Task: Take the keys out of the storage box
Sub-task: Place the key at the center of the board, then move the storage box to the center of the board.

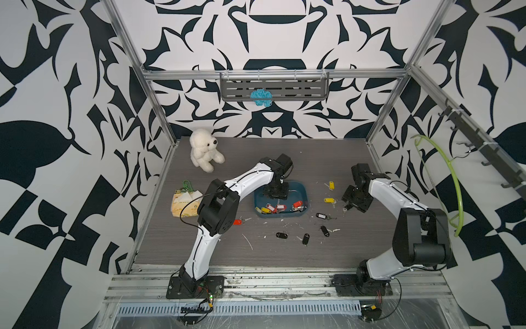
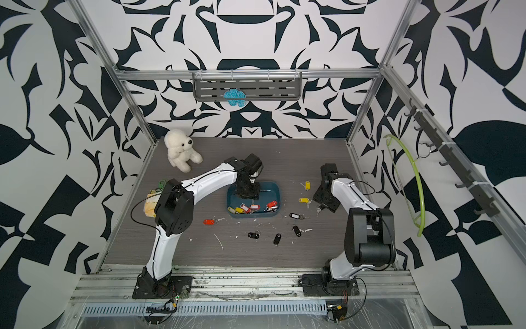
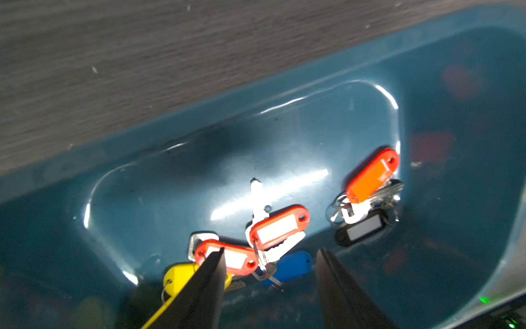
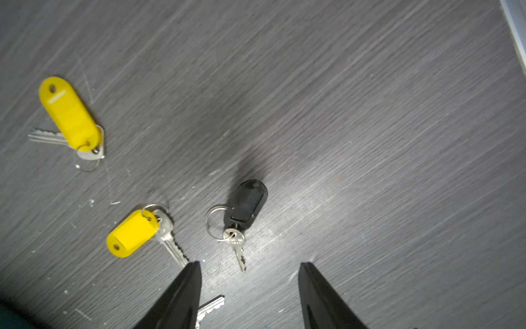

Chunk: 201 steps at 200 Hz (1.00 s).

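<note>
Only the left wrist view lets me see the left gripper (image 3: 270, 252) spread and empty, the keys (image 3: 277, 228) heaped just ahead of its fingertips inside the storage box (image 3: 170, 185), with bare floor beyond them up to the wall. From above, the wrist hides those fingers. My right gripper (image 4: 250, 264) stands spread too, over open table (image 4: 370, 114), a black-tagged key (image 4: 246, 205) just ahead, two yellow-tagged ones (image 4: 132, 233) off to one side.
</note>
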Tool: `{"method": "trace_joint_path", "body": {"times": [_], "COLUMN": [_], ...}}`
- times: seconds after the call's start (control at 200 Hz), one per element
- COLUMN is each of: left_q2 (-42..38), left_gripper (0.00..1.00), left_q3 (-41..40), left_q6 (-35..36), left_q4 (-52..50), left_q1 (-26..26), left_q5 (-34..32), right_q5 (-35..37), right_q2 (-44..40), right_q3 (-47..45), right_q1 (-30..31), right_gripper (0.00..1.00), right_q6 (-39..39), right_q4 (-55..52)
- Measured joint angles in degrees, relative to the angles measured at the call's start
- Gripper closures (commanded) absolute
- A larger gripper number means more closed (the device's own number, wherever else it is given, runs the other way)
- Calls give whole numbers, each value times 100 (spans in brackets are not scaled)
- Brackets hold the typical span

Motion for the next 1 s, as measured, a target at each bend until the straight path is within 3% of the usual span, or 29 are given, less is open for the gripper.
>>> {"method": "trace_joint_path", "body": {"times": [0.81, 1.005], "left_q2": [201, 201], "left_gripper": [62, 58], "left_q3": [-282, -278], "left_q6": [-802, -872], "left_q4": [-208, -280], "left_q1": [-20, -129], "left_q5": [94, 94], "right_q5": [-522, -533], "right_q2": [0, -2], "right_q3": [2, 2], "right_q1": [0, 0], "right_gripper": [44, 45], "right_q6": [-107, -127], "right_q4": [79, 79]}}
